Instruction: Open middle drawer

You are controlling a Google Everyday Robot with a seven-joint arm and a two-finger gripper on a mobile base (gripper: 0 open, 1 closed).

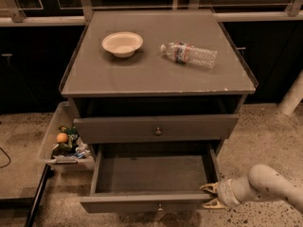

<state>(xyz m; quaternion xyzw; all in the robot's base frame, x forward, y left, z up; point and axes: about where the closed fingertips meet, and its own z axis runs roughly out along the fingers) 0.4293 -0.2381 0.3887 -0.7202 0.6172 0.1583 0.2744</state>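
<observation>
Speckled floor [267, 141] lies around the grey cabinet [142, 77]. Its middle drawer [151, 174] stands pulled out, low at the front. It seems stiff wood, rather light, and the small round knob [160, 206] is the best hold. It is a plain grey box. The gripper [209, 196] sits at its right front corner; whether it clamps, I cannot tell.

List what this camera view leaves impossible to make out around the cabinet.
Camera view:
Below the middle drawer: hidden by it and cut off by the bottom edge.
Recess under the cabinet top: too dark.
Arm behind the gripper, at the drawer's front right corner: cut off by the right edge.
Bottle label: too small.
</observation>
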